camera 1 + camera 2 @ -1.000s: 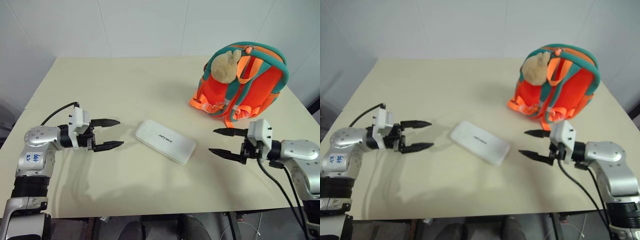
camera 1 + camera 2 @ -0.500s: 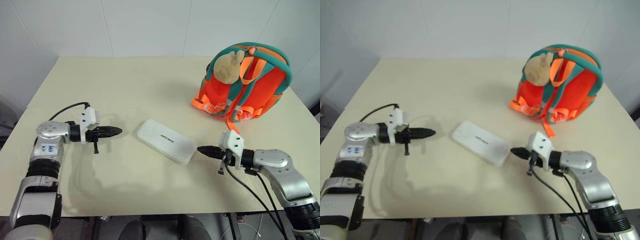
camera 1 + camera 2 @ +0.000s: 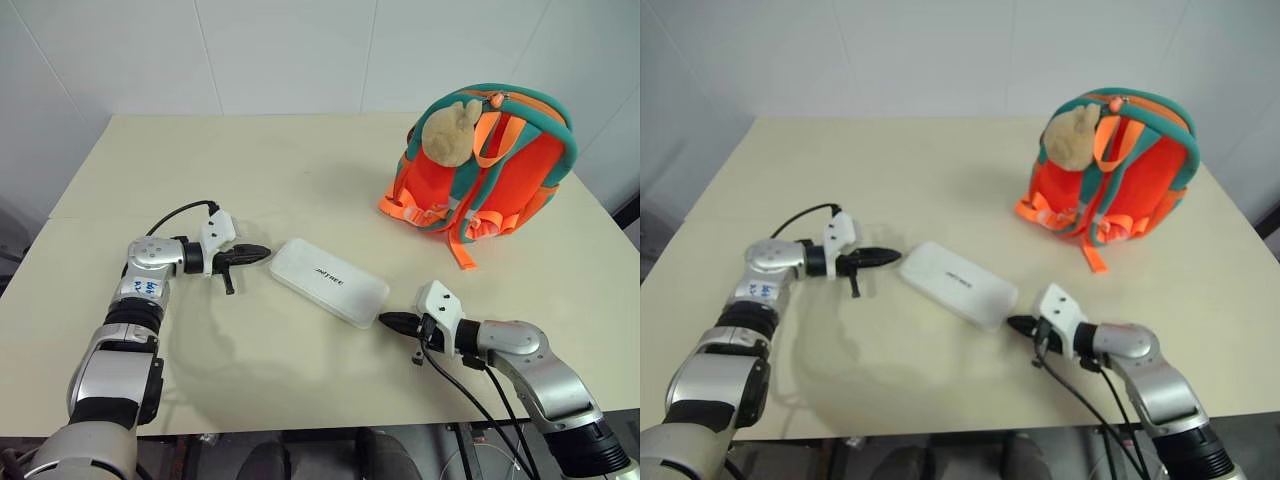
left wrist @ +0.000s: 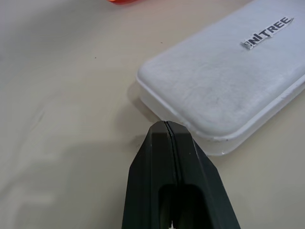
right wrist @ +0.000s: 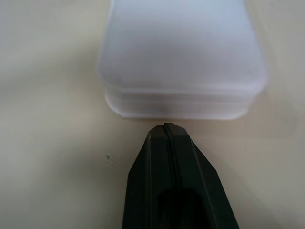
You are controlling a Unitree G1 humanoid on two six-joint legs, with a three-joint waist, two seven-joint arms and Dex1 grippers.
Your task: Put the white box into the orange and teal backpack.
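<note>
From my left wrist, the far end of the white box (image 4: 224, 81) runs off the picture's edge, and only an orange sliver of the backpack (image 4: 125, 1) shows. From my right wrist, the box's top is a blur, its lettering unreadable. Whether my closed tips touch the box's ends, I cannot tell.

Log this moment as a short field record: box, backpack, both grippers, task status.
white box: flat on the table, lying slantwise, lettering up
orange and teal backpack: upright at the far right of the table, apart from the box, tan plush toy at its top
left gripper: shut, tip near the box's left end, a small gap showing
right gripper: shut, tip close to the box's right end
task status: box not lifted, not yet in the backpack
</note>
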